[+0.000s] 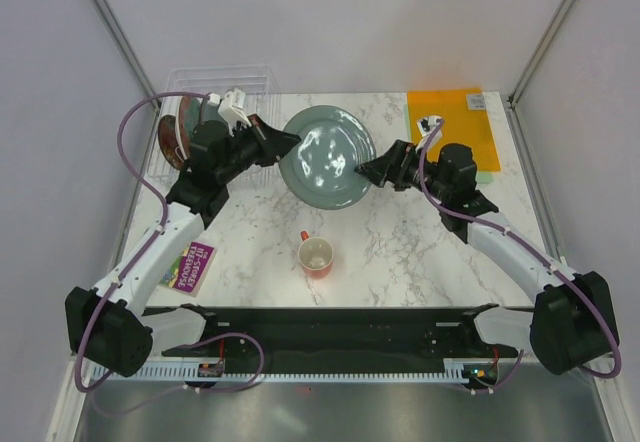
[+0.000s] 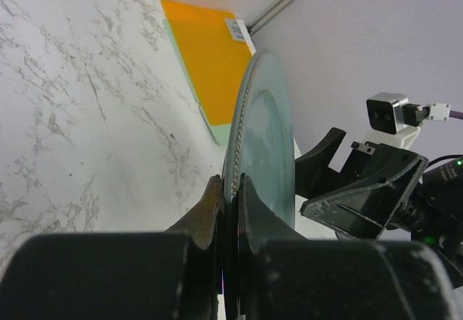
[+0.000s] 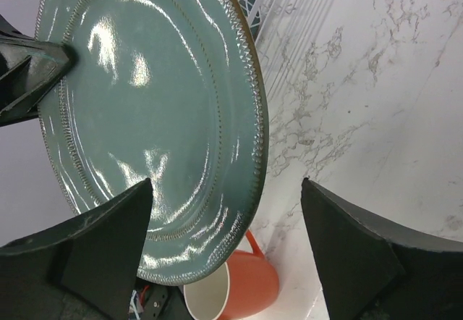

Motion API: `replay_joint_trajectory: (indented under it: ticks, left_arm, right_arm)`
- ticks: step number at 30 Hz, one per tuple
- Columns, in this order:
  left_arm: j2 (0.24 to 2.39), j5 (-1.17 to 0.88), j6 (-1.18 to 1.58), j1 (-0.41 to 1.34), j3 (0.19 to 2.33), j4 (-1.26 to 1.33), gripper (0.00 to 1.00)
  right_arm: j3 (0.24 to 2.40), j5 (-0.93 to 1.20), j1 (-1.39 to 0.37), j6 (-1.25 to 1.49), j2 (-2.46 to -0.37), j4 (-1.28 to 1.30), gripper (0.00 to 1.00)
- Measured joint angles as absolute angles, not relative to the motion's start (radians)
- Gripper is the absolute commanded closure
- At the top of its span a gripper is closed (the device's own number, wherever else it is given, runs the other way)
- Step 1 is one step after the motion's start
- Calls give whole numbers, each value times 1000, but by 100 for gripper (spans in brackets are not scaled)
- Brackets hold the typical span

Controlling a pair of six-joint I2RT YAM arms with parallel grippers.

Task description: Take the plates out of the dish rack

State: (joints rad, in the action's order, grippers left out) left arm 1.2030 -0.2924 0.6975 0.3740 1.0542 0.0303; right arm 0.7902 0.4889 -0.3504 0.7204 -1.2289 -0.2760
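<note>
Overhead view; both wrist views close on grey-green plate (image 3: 145, 103)

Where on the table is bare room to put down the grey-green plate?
Bare marble lies between the mug and the right arm, and between the mug and the purple card. It is crowded at the back left, around the dish rack and left arm; the orange sheet fills the back right.

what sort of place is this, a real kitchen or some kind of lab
Most likely a robot test cell dressed as a kitchen counter, not a home kitchen. Plain white walls on metal frame posts box in a marble-pattern table, and the dish rack and red mug look like props.
</note>
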Motion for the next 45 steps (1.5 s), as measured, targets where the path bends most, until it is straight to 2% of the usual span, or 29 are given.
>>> replay_joint_trajectory:
  ticks: [2, 3, 4, 5, 6, 13, 17, 19, 21, 23, 27, 29, 35, 45]
  left_arm:
    - [1197, -297, 710, 377, 1038, 56, 98]
    - [1195, -300, 719, 378, 1024, 71, 98]
    - [1192, -303, 726, 378, 1013, 82, 98]
    - [1188, -308, 735, 378, 991, 103, 98]
    - [1181, -310, 752, 378, 969, 121, 98]
    - [1144, -342, 794, 359, 870, 244, 98]
    - [1148, -351, 804, 360, 847, 276, 54]
    - [1160, -355, 814, 364, 843, 271, 35]
    - [1170, -365, 814, 376, 842, 265, 28]
    - [1170, -369, 813, 389, 842, 255, 32]
    - [1170, -368, 802, 393, 842, 255, 19]
    - [1170, -367, 794, 390, 852, 243, 18]
    - [1155, -331, 740, 390, 887, 197, 18]
    - [1028, -168, 604, 390, 887, 39, 14]
  right_arm:
    - [785, 492, -352, 726, -1233, -297, 35]
    - [782, 496, -352, 728, -1235, -307, 49]
    - [778, 502, -352, 732, -1237, -324, 67]
    - [773, 509, -352, 735, -1240, -340, 91]
    - [770, 505, -352, 731, -1242, -341, 100]
    - [727, 561, -322, 869, -1250, -421, 100]
    - [709, 533, -323, 860, -1202, -395, 100]
    - [711, 496, -334, 803, -1141, -344, 100]
    - [720, 455, -347, 743, -1068, -266, 100]
    - [745, 422, -349, 694, -1011, -183, 100]
    - [789, 380, -315, 630, -953, -68, 100]
    - [806, 334, -294, 595, -949, -24, 100]
    - [807, 197, -188, 527, -1008, 112, 100]
    - [803, 191, -126, 508, -1114, 129, 100]
